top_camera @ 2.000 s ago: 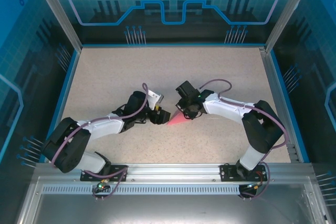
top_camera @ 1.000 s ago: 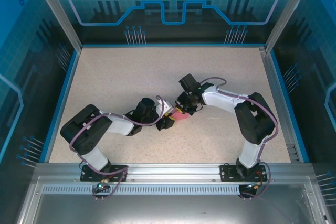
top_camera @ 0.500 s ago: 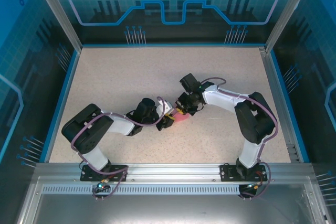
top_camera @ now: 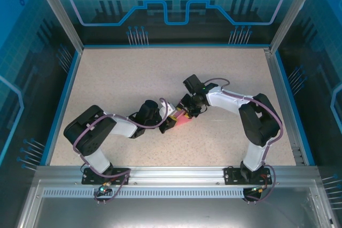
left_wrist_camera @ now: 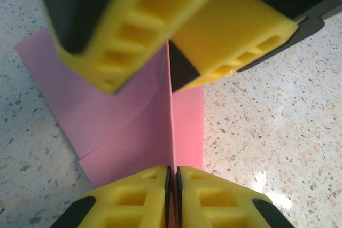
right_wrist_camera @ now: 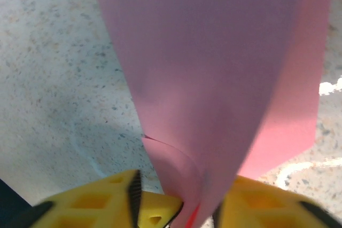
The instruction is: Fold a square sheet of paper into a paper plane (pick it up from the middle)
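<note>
Two grippers meet nose to nose near the middle of the bench (top_camera: pixel 117 78), and the pink sheet of paper (top_camera: pixel 183 120) sits between and just below them. In the left wrist view, the left gripper (left_wrist_camera: pixel 171 173) has its yellow fingers (left_wrist_camera: pixel 133 193) pressed almost together. Only a thin upright ridge of the paper (left_wrist_camera: pixel 133 126) is pinched between them. That ridge runs straight ahead from the left gripper to the right gripper (left_wrist_camera: pixel 170 65), whose two yellow fingers stand open around the same ridge at the far end. On either side of the ridge the paper spreads down onto the speckled bench, wider to the left gripper's left and a narrow strip to its right. In the right wrist view, the right gripper (right_wrist_camera: pixel 187 209) is partly open around a folded bunch of the paper (right_wrist_camera: pixel 214 52). From there the paper fans out ahead of its fingers, blurred from being so close. In the overhead view the left gripper (top_camera: pixel 172 123) and the right gripper (top_camera: pixel 187 111) are just beside each other.
</note>
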